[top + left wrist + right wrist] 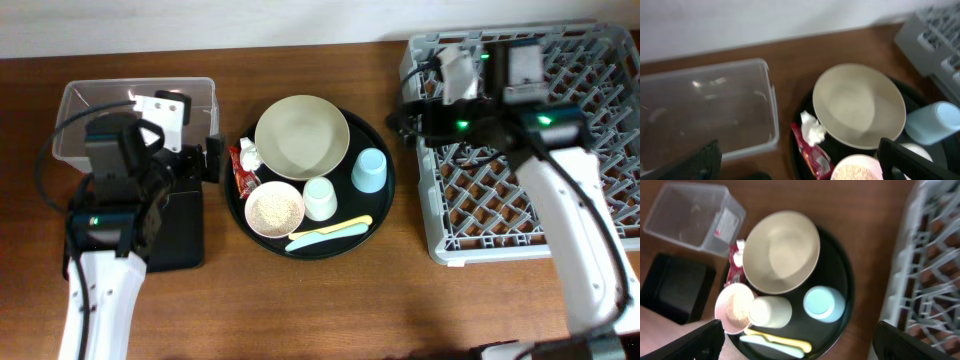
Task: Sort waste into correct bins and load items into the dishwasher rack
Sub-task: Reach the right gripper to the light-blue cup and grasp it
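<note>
Two tools stand released and hold nothing. The left tool [212, 158] hovers between the clear tub [75, 100] and the round black tray [388, 190], above the far end of the shallow black tray [180, 235]. The right tool [398, 118] hangs at the edge of the dishwasher rack [480, 200], its jaws spread toward the round tray. Everything to be handled sits on that round tray in the middle of the bench [300, 310]. The large cream bowl [301, 136] is at the back and the small pink bowl [274, 209] at the front, with the rice grains [274, 212] heaped in it. The white cup [320, 198] is just beside the pink bowl, and the light blue cup [368, 170] stands toward the rack side. The yellow utensil [345, 226] and the pale blue utensil [315, 241] lie side by side along the front rim. The red wrapper [243, 172] and the tissue scrap [248, 153] lie wedged between the cream bowl and the tray's tub-side rim, the tissue touching the wrapper's far end. The tub looks empty and the rack shows only bare lattice, so I judge the sorting to be at its very start. A first pick of the light blue cup by the right tool seems the likeliest step, since that tool is the nearer one. That move calls for a descent to the cup beside the bowl and a grip on its round wall without nudging the bowl. Which bin suits which waste I cannot tell.
</note>
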`<state>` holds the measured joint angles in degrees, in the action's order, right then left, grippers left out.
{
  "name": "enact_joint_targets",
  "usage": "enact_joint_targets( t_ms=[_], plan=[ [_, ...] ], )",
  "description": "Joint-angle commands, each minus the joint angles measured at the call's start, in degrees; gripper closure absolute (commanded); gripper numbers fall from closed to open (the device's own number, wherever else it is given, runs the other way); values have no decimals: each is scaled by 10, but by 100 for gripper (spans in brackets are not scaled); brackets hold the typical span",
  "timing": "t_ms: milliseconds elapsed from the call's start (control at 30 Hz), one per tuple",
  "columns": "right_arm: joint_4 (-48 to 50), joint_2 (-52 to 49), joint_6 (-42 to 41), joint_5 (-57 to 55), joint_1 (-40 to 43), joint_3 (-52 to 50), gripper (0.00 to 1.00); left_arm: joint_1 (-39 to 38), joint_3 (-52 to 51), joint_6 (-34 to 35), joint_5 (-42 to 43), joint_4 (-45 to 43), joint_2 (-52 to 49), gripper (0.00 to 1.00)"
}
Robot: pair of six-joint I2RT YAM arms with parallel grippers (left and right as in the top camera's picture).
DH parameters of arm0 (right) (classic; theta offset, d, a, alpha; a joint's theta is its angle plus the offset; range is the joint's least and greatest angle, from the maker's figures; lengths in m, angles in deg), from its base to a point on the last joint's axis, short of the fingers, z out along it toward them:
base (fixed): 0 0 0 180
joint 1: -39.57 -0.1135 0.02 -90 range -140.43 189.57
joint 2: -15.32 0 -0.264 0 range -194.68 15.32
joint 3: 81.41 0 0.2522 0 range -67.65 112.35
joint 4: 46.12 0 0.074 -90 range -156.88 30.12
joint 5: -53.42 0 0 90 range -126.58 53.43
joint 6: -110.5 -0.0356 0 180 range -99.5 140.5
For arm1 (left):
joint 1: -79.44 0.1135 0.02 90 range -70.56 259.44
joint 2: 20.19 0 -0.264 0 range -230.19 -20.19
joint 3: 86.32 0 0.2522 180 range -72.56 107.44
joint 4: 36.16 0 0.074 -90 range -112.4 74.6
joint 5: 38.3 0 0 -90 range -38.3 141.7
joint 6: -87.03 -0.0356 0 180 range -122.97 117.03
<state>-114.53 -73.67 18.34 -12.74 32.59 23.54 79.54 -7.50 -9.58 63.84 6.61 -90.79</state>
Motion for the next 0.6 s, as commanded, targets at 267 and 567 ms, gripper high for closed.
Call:
enact_joint_targets(
  t_ms=[267,567],
  plan=[
    [-12,-163,-30,-254,-126,11,2,-2,12,1,47,-25,-18,0],
    [-51,-220,-48,-256,-135,83,2,-2,12,2,51,-23,-18,0]
  ],
)
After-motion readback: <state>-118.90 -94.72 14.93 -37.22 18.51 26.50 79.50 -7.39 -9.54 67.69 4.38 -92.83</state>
